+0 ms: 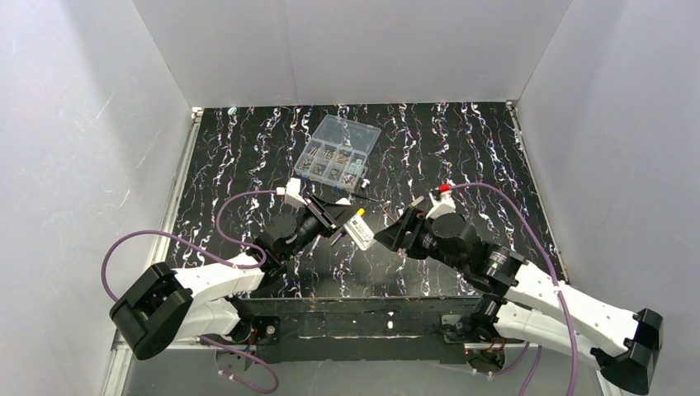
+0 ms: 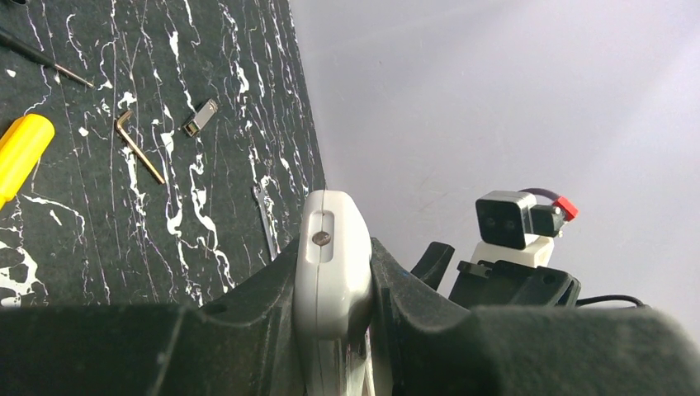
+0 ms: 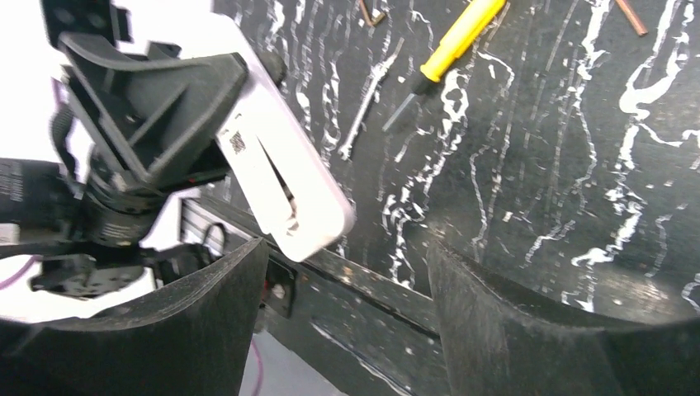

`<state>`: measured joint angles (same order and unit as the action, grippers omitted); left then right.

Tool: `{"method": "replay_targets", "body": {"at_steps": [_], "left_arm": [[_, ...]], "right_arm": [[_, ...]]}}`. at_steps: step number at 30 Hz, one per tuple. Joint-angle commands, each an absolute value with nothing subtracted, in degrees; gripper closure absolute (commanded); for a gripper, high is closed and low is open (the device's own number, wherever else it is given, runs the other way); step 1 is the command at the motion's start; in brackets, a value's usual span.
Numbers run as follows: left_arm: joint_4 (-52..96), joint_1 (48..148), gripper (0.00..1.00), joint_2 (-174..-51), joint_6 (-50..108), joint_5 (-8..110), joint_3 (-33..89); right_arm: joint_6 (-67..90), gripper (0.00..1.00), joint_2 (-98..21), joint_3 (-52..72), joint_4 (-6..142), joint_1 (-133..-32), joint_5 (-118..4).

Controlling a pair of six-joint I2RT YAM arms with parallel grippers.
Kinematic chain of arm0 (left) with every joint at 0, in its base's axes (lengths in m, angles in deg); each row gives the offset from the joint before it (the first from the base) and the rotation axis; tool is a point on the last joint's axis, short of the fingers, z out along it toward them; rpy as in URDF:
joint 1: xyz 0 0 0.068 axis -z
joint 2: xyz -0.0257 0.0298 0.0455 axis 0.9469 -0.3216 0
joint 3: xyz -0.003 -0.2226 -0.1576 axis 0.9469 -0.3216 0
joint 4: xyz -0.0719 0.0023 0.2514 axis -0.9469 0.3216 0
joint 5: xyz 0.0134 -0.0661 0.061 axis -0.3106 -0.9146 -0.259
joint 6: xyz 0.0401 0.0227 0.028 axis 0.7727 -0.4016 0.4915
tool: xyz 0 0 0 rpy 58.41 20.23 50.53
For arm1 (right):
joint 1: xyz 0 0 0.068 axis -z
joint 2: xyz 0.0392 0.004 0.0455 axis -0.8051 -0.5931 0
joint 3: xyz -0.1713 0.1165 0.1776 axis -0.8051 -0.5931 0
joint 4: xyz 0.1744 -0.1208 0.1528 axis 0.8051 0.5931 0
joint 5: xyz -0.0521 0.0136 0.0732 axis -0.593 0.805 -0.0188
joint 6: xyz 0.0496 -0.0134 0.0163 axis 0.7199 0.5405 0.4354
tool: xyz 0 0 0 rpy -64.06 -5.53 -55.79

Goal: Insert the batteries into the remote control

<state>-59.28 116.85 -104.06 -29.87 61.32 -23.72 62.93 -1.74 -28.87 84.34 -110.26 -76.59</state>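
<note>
The remote control (image 1: pixel 358 232) is a slim white bar held off the table, and my left gripper (image 1: pixel 342 224) is shut on it. In the left wrist view its rounded white end (image 2: pixel 333 264), with a small screw, is pinched between the black fingers of the left gripper (image 2: pixel 334 276). In the right wrist view the remote control (image 3: pixel 285 177) shows a long open slot in its back. My right gripper (image 3: pixel 347 264) is open just below its free end, with nothing between the jaws. From above, the right gripper (image 1: pixel 386 237) is just right of the remote. I cannot pick out any batteries.
A clear compartment box (image 1: pixel 338 153) of small metal parts sits behind the grippers. A yellow-handled screwdriver (image 3: pixel 454 41), a small flat wrench (image 3: pixel 363 107), a hex key (image 2: pixel 136 147) and a metal clip (image 2: pixel 201 118) lie on the black marbled table. White walls stand on three sides.
</note>
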Motion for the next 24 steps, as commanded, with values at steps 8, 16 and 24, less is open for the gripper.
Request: {"method": "replay_targets", "body": {"at_steps": [8,16,24], "left_arm": [[-64.28,117.12,1.00,-103.23,-30.24,60.82,-21.06],[-64.28,117.09,1.00,-102.78,-30.24,60.64,-21.18],[-64.28,117.10,1.00,-102.49,-30.29,60.96,-21.63]], "right_arm": [[71.82,0.18,0.12,-33.42,70.64,-109.44,-76.94],[75.36,0.19,-3.36,-34.65,66.26,-108.26,-73.65],[76.56,0.25,-3.82,-35.76,65.00,-107.20,-71.69]]}}
